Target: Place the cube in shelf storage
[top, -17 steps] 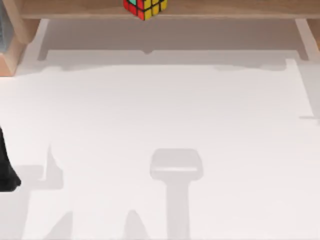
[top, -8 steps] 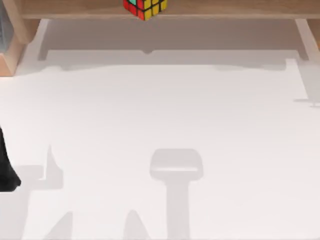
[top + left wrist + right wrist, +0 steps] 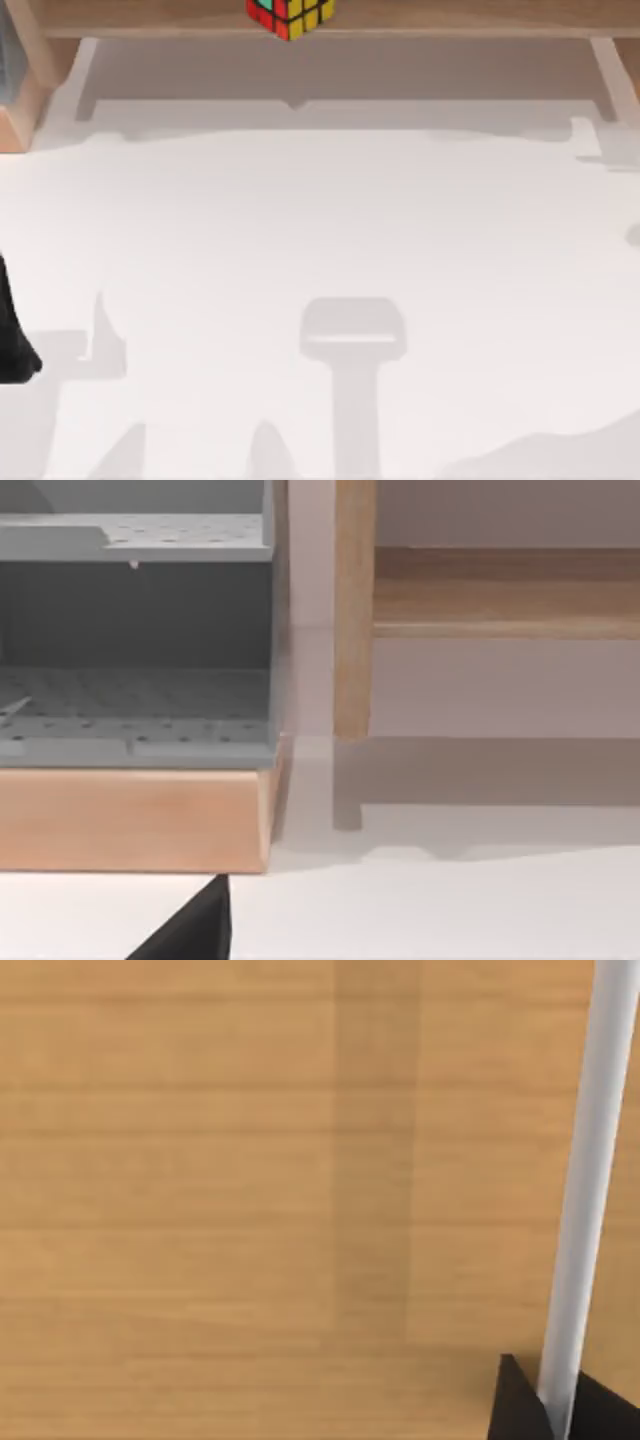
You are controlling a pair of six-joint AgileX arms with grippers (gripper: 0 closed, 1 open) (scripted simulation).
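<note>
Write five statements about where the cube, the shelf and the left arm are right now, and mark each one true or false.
1. The cube sits on the shelf storage's long board. True.
2. The cube lies on the white table near its front edge. False: it is up on the board at the far side.
3. A claw is clamped around the cube. False: nothing touches it.
4. The left arm is at the table's left edge, far from the cube. True.
5. The left wrist view shows a wooden post of the shelf storage. True.

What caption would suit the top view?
Puzzle cube resting on the wooden shelf board above a white table.
</note>
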